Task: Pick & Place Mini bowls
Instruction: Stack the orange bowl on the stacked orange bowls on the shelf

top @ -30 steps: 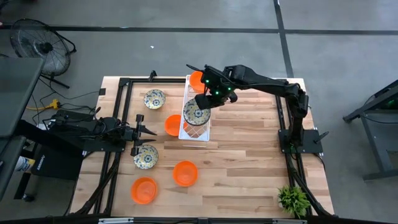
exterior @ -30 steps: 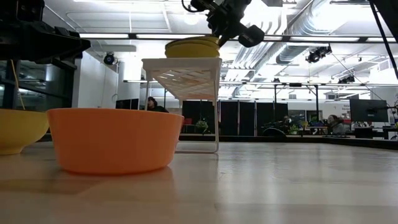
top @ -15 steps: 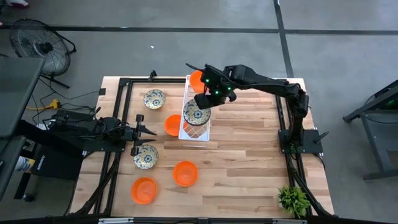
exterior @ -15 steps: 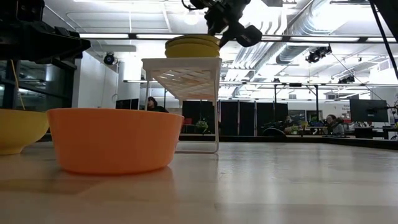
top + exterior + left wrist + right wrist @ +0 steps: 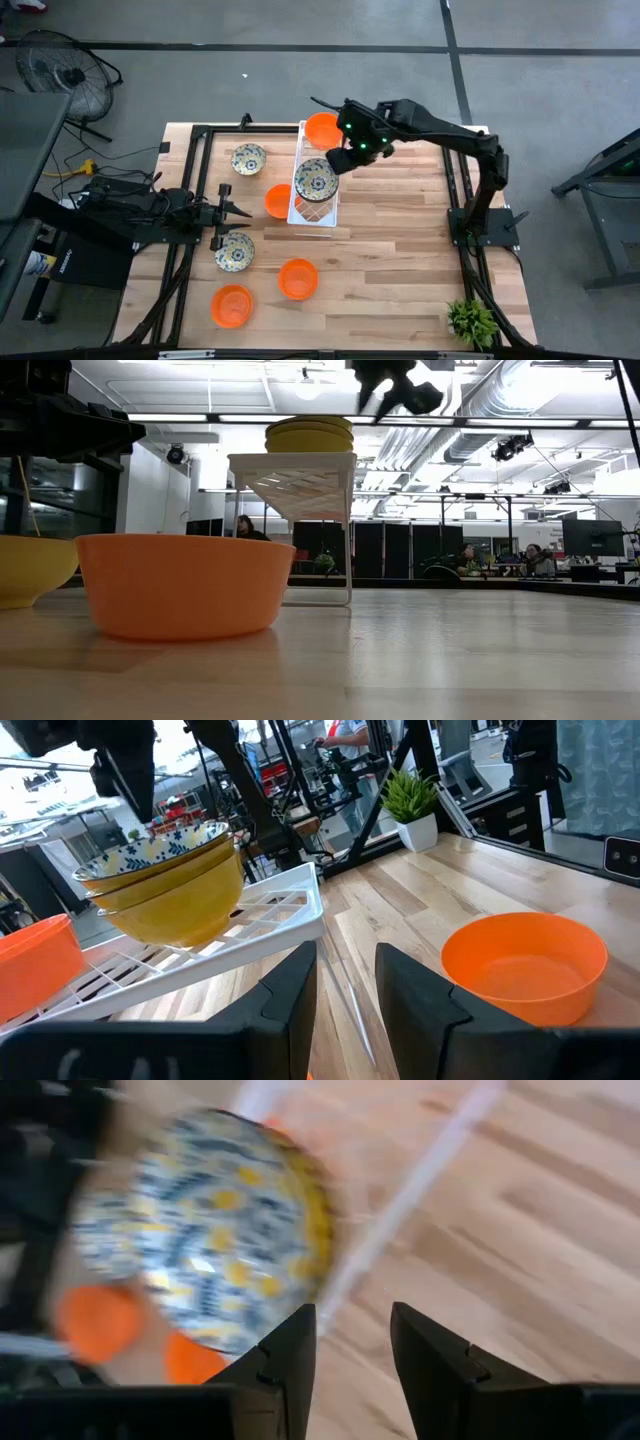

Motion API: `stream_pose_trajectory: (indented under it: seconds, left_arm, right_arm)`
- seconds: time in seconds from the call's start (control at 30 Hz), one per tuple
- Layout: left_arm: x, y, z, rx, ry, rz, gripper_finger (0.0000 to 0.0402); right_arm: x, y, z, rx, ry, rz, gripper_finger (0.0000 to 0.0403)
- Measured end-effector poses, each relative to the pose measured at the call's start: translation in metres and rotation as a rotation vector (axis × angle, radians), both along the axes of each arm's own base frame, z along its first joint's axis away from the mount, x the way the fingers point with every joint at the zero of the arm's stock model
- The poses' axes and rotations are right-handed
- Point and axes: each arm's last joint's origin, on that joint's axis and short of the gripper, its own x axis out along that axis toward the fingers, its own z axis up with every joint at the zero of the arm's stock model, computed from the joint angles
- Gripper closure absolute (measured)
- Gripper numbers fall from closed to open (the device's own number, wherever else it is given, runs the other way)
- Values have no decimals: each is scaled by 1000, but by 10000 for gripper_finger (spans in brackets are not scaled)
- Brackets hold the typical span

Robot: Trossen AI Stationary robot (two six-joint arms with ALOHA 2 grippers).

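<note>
Resting on the white tray (image 5: 312,205) is a stack of patterned bowls (image 5: 316,181), with one orange bowl (image 5: 321,128) at the tray's far end. In the left wrist view the stack (image 5: 160,885) is seen to be at least two bowls nested, yellow outside and floral inside, level on the lattice. On the table are found two more patterned bowls (image 5: 248,158) (image 5: 234,251) and three orange ones (image 5: 277,200) (image 5: 297,277) (image 5: 231,304).

The right gripper (image 5: 345,150) is held above the stack's edge nearest the right arm; its fingers (image 5: 440,1370) are seen apart with nothing between them, the stack lying below. The left gripper (image 5: 238,212) is parked high near the table's left side, pointing toward the tray, its fingers (image 5: 285,995) parted narrowly and empty.

Judgement: the stacked bowl is taken as placed; five bowls on the table remain to be moved.

Handling, as judged: the bowls are expected to be rigid, light, and smooth-walled, hence slippery under a side squeeze and possibly chippable if ceramic. A rim pinch is preferred, one finger inside and one outside the wall. A vertical lift is advised. The nested stack may shift if knocked, and the tray looks light enough to be nudged.
</note>
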Motion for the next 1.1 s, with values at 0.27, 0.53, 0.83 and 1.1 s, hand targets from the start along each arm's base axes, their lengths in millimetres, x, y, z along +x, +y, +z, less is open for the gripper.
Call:
stream_pose_trajectory:
  seconds: [0.27,0.53,0.83,1.1]
  left_arm:
    - [0,0,0,0,0,0,300]
    - [0,0,0,0,0,0,300]
    - [0,0,0,0,0,0,300]
    - [0,0,0,0,0,0,300]
  right_arm:
    - [-31,22,9,-113,198,59,284]
    - [-44,47,22,-262,201,317,284]
    - [-82,86,-15,-314,226,518,284]
    - [-115,119,-58,-248,56,649,284]
